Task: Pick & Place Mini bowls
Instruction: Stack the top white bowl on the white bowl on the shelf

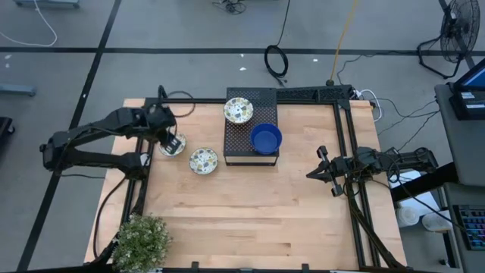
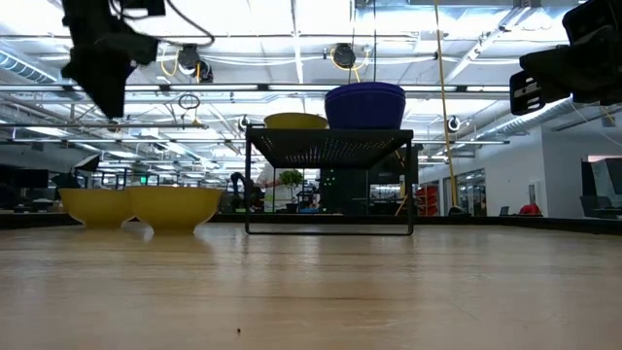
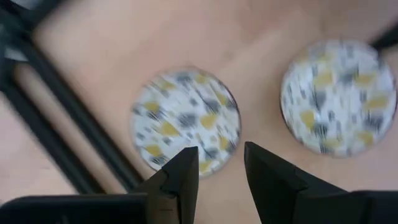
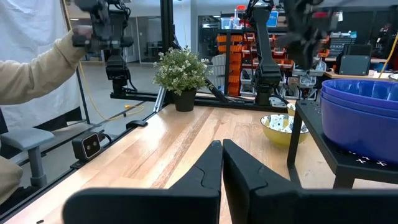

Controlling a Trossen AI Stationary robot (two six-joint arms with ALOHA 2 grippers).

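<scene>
The left hand (image 1: 173, 141) hangs slightly open and empty above a patterned bowl (image 1: 172, 145); the right hand (image 1: 324, 168) waits closed.

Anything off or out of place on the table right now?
Nothing stands out. Two patterned bowls sit upright on the table, another patterned bowl and the stacked blue bowls sit on the black box. Left gripper hovers open over one; right gripper waits, shut.
</scene>
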